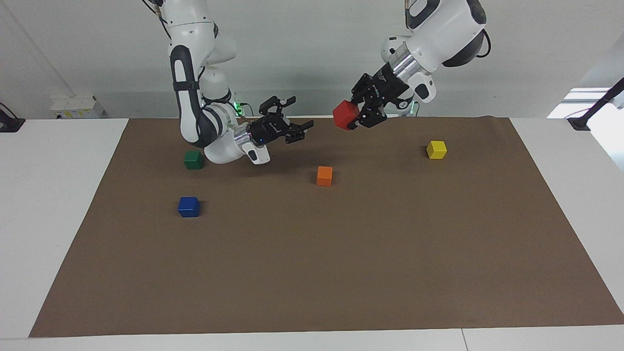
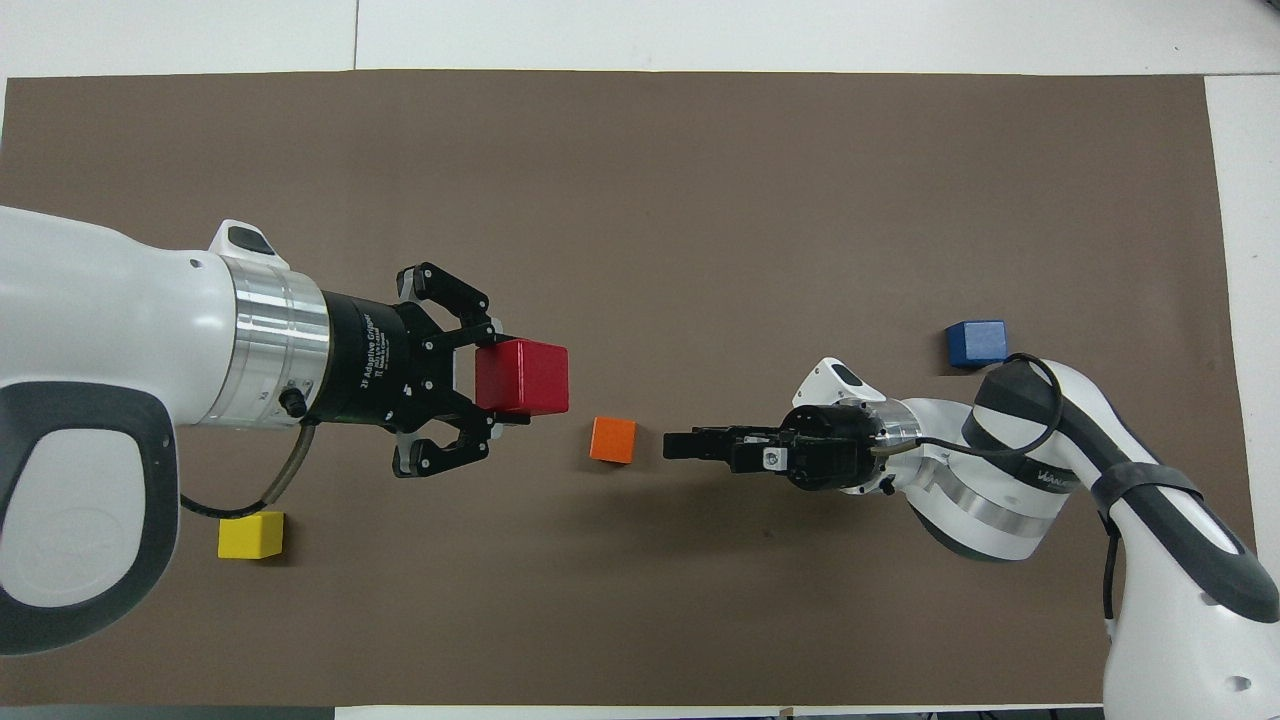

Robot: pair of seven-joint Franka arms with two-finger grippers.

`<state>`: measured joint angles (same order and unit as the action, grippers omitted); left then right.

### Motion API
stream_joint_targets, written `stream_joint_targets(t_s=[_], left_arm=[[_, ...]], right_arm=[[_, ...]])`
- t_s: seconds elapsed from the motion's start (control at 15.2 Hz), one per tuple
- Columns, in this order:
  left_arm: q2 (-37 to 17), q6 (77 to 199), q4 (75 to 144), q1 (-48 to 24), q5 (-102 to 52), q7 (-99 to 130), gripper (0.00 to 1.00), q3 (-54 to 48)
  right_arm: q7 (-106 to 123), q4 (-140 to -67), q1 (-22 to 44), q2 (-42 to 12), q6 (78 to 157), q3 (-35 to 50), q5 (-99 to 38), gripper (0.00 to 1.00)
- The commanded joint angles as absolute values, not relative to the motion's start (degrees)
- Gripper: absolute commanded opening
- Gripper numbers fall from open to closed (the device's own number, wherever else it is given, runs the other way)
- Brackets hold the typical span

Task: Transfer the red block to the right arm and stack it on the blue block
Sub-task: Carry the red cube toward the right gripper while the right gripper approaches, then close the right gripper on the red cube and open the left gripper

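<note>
My left gripper [image 1: 355, 118] is shut on the red block [image 1: 346, 115] and holds it in the air over the brown mat, near its middle. In the overhead view the left gripper [image 2: 505, 380] and the red block [image 2: 522, 377] point toward the right arm. My right gripper [image 1: 302, 113] is open and empty, raised and turned toward the red block with a gap between them. It shows edge-on in the overhead view [image 2: 668, 443]. The blue block [image 1: 188, 206] [image 2: 975, 343] sits on the mat at the right arm's end.
An orange cube [image 1: 324, 176] [image 2: 613, 440] lies on the mat between the two grippers, below them. A green cube [image 1: 193, 159] sits beside the right arm's elbow. A yellow cube [image 1: 436, 149] [image 2: 251, 535] lies at the left arm's end. The brown mat [image 1: 312, 268] covers the table.
</note>
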<state>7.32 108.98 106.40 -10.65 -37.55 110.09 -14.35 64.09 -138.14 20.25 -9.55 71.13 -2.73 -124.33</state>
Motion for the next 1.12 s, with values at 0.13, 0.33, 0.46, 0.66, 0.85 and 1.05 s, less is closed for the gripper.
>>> stream_joint_targets(t_s=[0.13,0.33,0.46,0.66,0.85,1.05], left_arm=[[10.72,111.88,112.32,-15.81,-39.11,111.09,0.0,-13.8],[11.16,113.29,113.38,-16.96,-39.11,111.01,0.0,-13.8],[11.25,113.29,113.47,-16.96,-39.11,110.05,0.0,-13.71],[11.95,113.38,114.69,-17.05,-39.11,109.17,0.0,-13.71],[12.39,113.38,115.4,-17.05,-39.11,108.63,0.0,-13.8],[12.39,113.38,115.4,-17.05,-39.11,108.55,0.0,-13.8]], right_arm=[[66.71,-136.85,21.97,-12.39,70.06,-2.64,-128.39,1.0],[66.62,-135.53,24.34,-13.8,69.34,-2.64,-132.45,1.0],[66.18,-135.53,24.61,-13.8,69.35,-2.37,-133.5,1.0],[66.27,-135.44,25.4,-13.71,69.26,-2.2,-134.38,1.0],[66.18,-135.35,27.51,-13.71,69.43,-2.11,-137.89,1.0],[66.09,-135.35,27.77,-13.62,69.43,-2.11,-137.9,1.0]])
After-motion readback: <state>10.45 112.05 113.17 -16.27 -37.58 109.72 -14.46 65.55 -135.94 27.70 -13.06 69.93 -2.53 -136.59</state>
